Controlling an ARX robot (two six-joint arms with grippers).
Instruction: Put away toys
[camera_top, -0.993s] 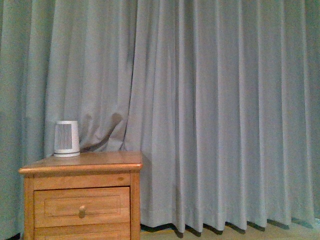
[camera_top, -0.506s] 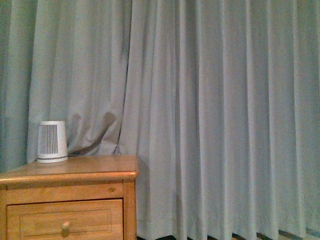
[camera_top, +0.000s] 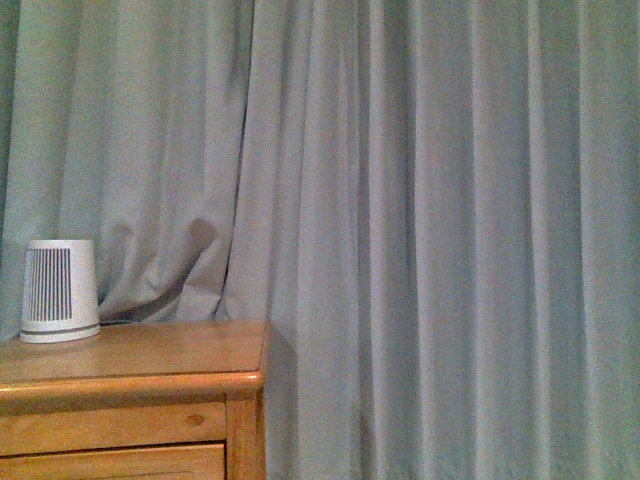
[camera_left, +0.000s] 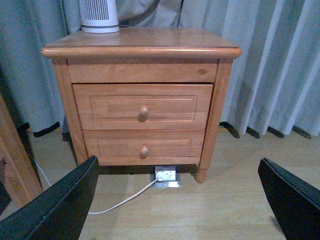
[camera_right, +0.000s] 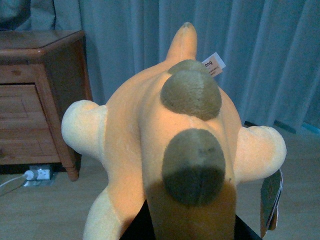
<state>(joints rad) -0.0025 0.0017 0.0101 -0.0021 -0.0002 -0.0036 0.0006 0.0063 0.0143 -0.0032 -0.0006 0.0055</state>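
Observation:
The orange-yellow plush animal (camera_right: 150, 135) fills the right wrist view, with pale stubby limbs, two olive-brown patches along its back and a white tag near its far end. My right gripper (camera_right: 187, 231) is shut on its near end; the fingers are mostly hidden under the plush. It hangs above the wooden floor. My left gripper (camera_left: 180, 200) is open, its black fingers (camera_left: 55, 205) wide apart over bare floor, facing the wooden nightstand (camera_left: 142, 95). Neither arm shows in the front view.
The nightstand (camera_top: 130, 380) has two drawers with round knobs and carries a white slatted device (camera_top: 58, 290). A floor socket (camera_left: 166, 176) with a white cable lies under it. Grey-blue curtains (camera_top: 420, 230) hang behind. A wooden post (camera_left: 15, 165) stands beside the left gripper.
In the front view the nightstand and white device have slid left and down and look larger; the floor strip under the curtain is no longer in the frame.

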